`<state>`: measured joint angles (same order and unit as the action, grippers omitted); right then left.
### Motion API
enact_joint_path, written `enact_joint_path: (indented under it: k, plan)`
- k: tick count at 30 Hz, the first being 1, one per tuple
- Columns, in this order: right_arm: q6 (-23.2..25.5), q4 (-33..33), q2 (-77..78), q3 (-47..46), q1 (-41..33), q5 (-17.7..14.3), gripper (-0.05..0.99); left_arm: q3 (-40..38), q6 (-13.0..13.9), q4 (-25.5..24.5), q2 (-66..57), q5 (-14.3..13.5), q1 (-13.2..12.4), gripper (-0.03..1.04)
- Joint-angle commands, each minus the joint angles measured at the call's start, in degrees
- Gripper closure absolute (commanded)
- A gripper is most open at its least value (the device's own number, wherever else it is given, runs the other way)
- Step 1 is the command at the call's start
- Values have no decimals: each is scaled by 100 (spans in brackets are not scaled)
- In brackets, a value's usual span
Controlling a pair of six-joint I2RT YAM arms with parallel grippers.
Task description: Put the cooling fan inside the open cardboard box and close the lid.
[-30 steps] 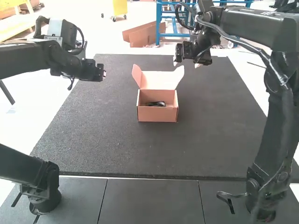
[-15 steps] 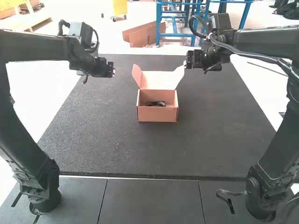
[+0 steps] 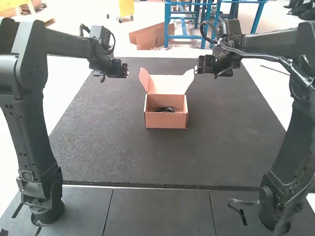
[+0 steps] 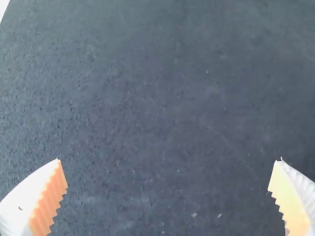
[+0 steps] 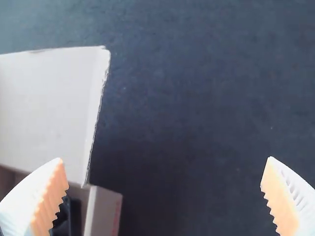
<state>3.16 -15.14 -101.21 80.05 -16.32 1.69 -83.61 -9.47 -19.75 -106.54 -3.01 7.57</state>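
Worktop [image 3: 157, 212]: dark panels along the near edge, with a black rubber mat [image 3: 98, 142] covering most of the surface.
Cardboard box [image 3: 166, 118]: sits on the mat about midway between the left and right edges, somewhat nearer the far edge. Top is open.
Lid [image 3: 167, 82]: stands upright from the box's far wall, with a side flap at each end.
Cooling fan [image 3: 165, 109]: a dark object lying inside the box, low against the bottom. Detail cannot be made out.
Left arm [image 3: 64, 39]: reaches in from the left edge. The left jaws hang above the mat near its far-left corner, apart from the lid's left flap.
Left jaws: wide. In the left wrist view the orange pads [image 4: 47, 201] sit far apart with only mat between them.
Right arm [image 3: 266, 39]: reaches in from the right edge. The right jaws hang near the far edge, just beside the tip of the lid's right flap [image 3: 189, 76]. Contact cannot be told.
Right jaws: wide, holding nothing. In the right wrist view the flap's corner [image 5: 49, 108] lies by one pad [image 5: 47, 196], with mat across the remaining gap.
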Motion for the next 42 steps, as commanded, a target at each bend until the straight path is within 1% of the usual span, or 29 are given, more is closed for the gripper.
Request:
enact_joint_path:
  k: [1,5,9,13,17,20,24,26,32,42]
  plan:
    - [-26,28,-66,362,94,147,3,-507,-72,-38,-227,-60,78,4]
    - [-17,-16,-241,564,102,182,3,-885,-107,-196,-499,-51,209,4]
    - [97,-148,-408,802,94,288,3,-1131,-125,-354,-631,-16,376,4]
    - [159,-209,-523,933,94,332,3,-1236,-195,-486,-649,37,561,4]
    - [194,-341,-628,1030,102,349,4,-1289,-248,-662,-649,46,649,4]
    - [203,-376,-663,1065,102,367,4,-1307,-265,-811,-640,54,675,4]
    - [212,-385,-725,1100,76,384,7,-1324,-265,-882,-631,54,702,4]
    - [247,-385,-760,1109,67,463,11,-1315,-265,-899,-622,54,702,4]
    - [255,-385,-865,1188,50,551,20,-1315,-265,-943,-613,54,702,4]
    - [255,-376,-1032,1382,41,630,23,-1315,-265,-943,-613,54,702,4]
